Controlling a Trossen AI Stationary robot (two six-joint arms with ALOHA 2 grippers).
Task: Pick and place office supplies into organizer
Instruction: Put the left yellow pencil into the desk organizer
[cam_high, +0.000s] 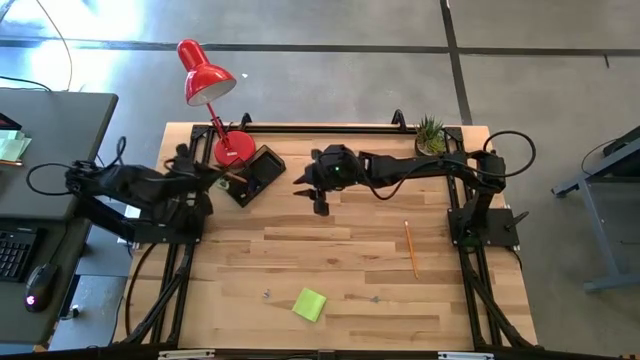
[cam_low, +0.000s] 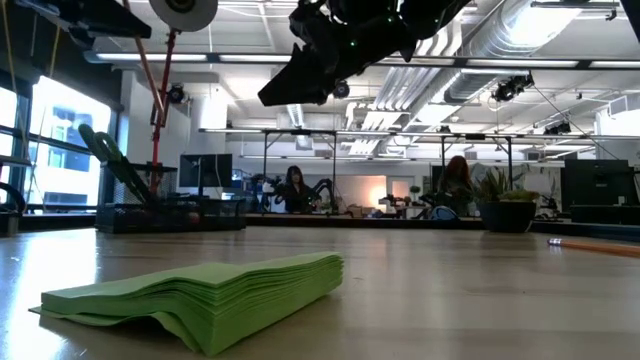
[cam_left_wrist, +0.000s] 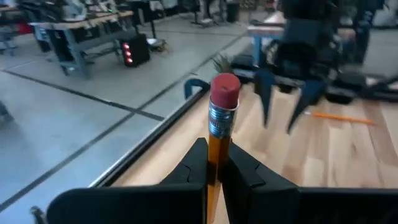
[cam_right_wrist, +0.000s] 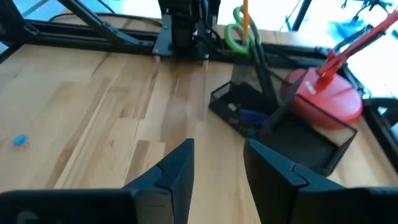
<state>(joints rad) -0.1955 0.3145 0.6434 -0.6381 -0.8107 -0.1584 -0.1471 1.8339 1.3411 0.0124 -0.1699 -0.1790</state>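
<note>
Left gripper: at the back left of the light wooden table, just beside the black mesh desk organizer; fingers clamped on an orange pencil with metal ferrule and pink eraser, held upright, eraser end up.

Right gripper: raised above the table, just right of the organizer, fingers parted with nothing between them.

Organizer: at the back left of the table, touching the round base of the red desk lamp. Green-handled scissors standing upright in a rear compartment; a small blue-purple piece lying in a front compartment.

Loose on the table: second orange pencil, right of centre; lime-green sticky-note pad, near the front edge; tiny objects, one on each side of the pad.

Small potted plant: at the back right corner.
</note>
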